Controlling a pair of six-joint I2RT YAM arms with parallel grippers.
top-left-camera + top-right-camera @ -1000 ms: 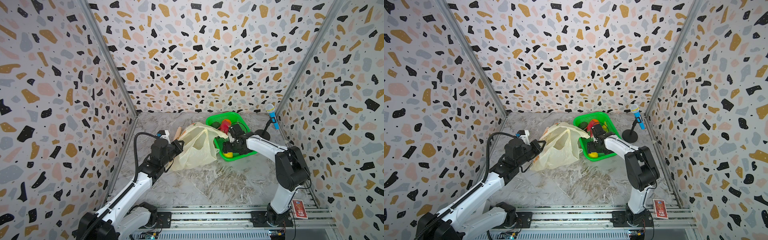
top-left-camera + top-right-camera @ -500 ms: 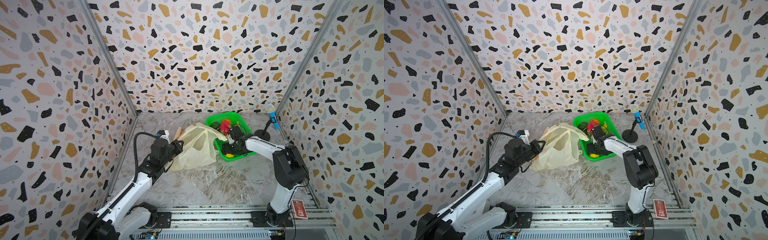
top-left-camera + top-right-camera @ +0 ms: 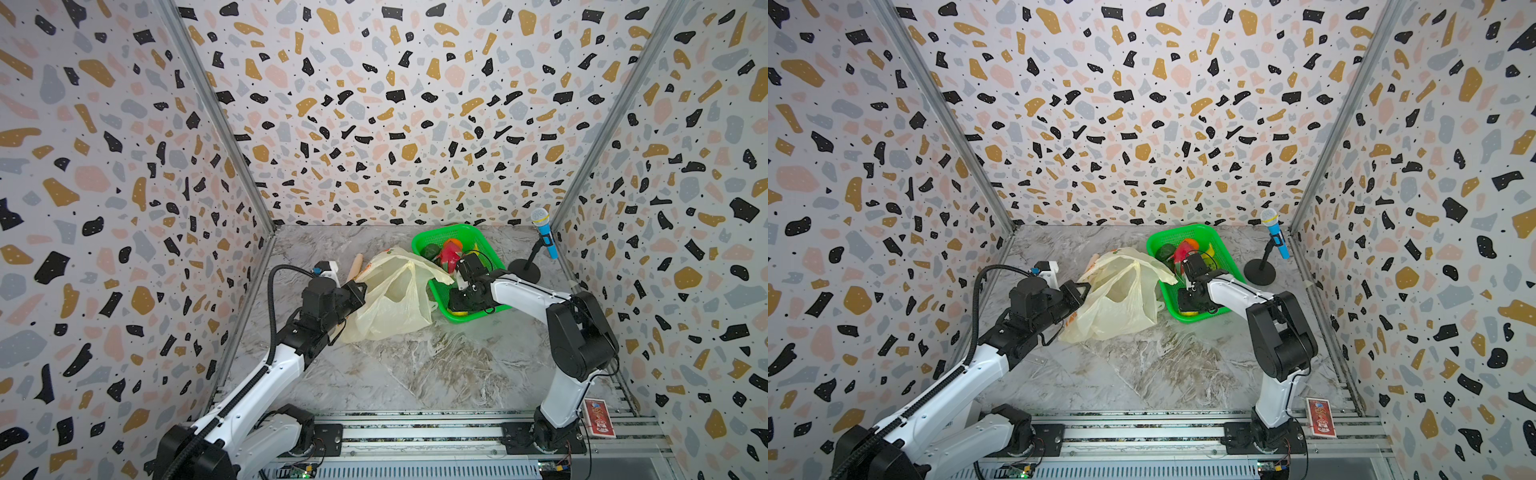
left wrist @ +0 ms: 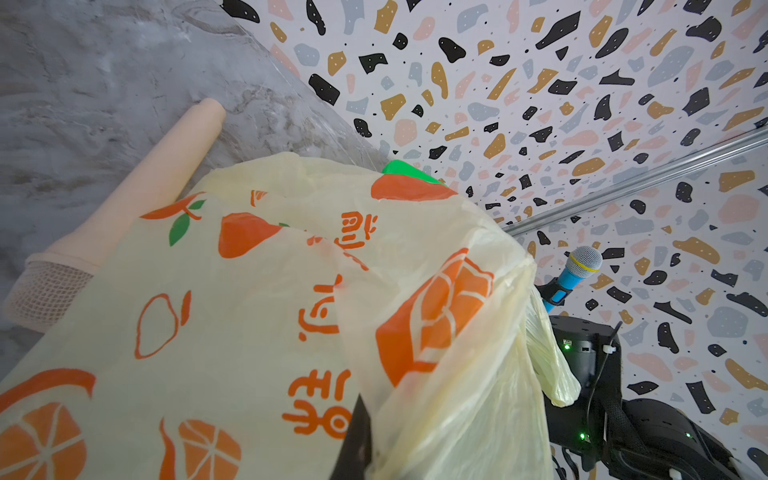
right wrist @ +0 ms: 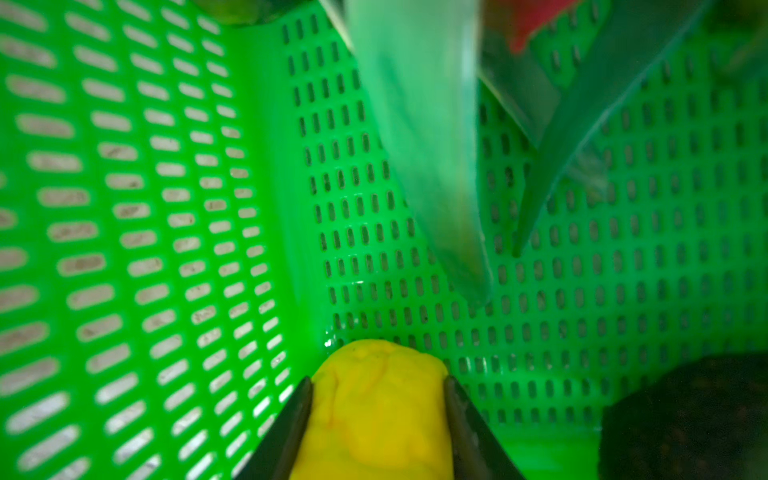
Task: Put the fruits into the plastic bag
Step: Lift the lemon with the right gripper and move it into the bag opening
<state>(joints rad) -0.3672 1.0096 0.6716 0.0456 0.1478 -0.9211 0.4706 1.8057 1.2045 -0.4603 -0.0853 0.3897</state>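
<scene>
Marbled grey desk, terrazzo-patterned walls. The plastic bag is thin, crinkled and pale yellow with orange prints. It sits mid-desk with one flap over the rim of the green basket. Left end effector is clenched on the bag's edge. Right end effector, inside the basket, grasps a yellow fruit between both fingers. A pink-red dragon fruit lies in the basket.

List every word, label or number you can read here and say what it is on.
On the plastic bag: orange printed characters, turned and creased in the left wrist view, not readable.
On the red card by the right arm's base: print too small to read.
No other text shows.
</scene>
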